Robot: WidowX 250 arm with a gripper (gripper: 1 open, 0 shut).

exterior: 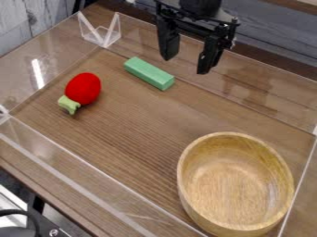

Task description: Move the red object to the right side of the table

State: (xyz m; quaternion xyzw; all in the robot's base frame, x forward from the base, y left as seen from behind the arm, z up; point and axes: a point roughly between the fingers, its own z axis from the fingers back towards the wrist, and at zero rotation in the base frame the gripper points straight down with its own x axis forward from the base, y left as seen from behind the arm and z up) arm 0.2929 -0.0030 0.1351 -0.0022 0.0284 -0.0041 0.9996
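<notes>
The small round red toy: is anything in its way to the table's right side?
Straight across from the red toy, nothing visible; the flat green block lies farther back, the round wooden bowl nearer.

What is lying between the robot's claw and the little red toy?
In the camera view, a green block lies between the gripper and the red toy.

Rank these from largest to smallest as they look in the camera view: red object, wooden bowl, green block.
1. Wooden bowl, clearly the largest.
2. Red object and green block: they look alike in size, so I won't rank one above the other.
</notes>
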